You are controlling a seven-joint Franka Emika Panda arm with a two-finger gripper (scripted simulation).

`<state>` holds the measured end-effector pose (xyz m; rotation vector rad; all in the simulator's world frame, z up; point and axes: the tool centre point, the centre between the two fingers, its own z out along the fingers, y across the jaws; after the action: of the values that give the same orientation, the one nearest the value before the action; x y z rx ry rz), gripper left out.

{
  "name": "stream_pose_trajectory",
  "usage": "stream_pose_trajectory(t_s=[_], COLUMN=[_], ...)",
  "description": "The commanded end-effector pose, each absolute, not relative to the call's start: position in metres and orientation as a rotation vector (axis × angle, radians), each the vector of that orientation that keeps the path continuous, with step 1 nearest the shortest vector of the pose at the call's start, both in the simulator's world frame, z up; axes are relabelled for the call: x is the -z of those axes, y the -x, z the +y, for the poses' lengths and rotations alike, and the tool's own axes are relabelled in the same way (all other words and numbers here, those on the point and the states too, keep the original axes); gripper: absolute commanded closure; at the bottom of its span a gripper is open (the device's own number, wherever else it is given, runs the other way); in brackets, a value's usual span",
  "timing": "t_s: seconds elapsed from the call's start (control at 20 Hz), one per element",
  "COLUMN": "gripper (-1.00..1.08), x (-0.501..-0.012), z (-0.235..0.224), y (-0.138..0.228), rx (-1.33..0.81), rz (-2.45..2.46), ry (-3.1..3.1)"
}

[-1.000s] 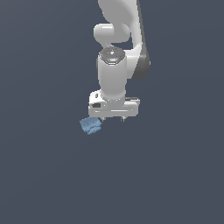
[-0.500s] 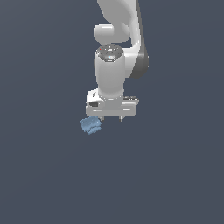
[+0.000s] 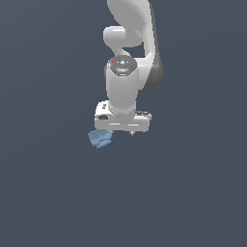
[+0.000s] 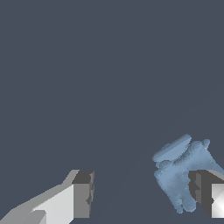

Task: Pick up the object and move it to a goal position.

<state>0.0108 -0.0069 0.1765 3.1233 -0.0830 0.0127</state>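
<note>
The object [image 3: 100, 138] is a small light-blue lumpy block that lies on the dark floor, just to the exterior view's left of my white gripper [image 3: 121, 131]. The gripper points straight down, close above the floor. In the wrist view the gripper [image 4: 144, 194] is open, its two fingers wide apart. The block [image 4: 177, 168] sits next to one dark fingertip [image 4: 202, 192], which covers part of it. Most of the block is off to the side of the gap between the fingers. Nothing is held.
A flat dark grey-blue floor [image 3: 58, 202] surrounds the arm on all sides. No other objects, containers or edges show in either view.
The gripper has come down slightly toward the floor and edged toward the block. The block has not moved.
</note>
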Motion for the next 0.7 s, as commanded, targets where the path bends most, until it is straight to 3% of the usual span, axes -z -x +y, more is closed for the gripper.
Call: stream_pose_trajectory(t_s=[0.0,0.65], gripper=[-0.6,-0.6], x=[-0.17,-0.123], z=[-0.009,-0.033], y=[-0.01,-0.004], rx=[0.009,0.136], rz=[-0.128,-0.472], ry=[-3.106,-2.91])
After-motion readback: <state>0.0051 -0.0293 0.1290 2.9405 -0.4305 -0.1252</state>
